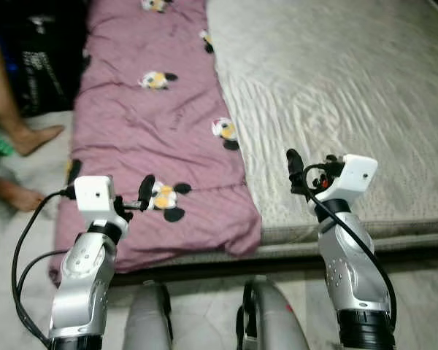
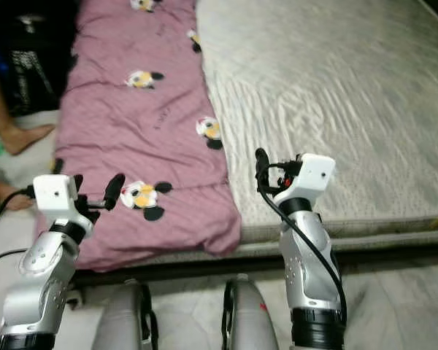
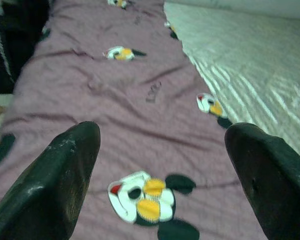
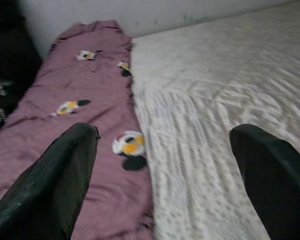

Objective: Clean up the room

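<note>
Both grippers, left gripper [image 1: 147,191] and right gripper [image 1: 295,166], hung spread and empty, the right over the pale mattress, the left over the near edge of the purple blanket [image 1: 160,124]; grasping its hem squarely seemed wise.

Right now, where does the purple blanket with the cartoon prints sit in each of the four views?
Left eye view: purple blanket covers the bed's left strip, upper left.
Right eye view: same strip, shifted further left.
Left wrist view: spreads between and beyond the left tool's fingers.
Right wrist view: left half.
Shared landmark: its straight edge against the pale mattress.
</note>
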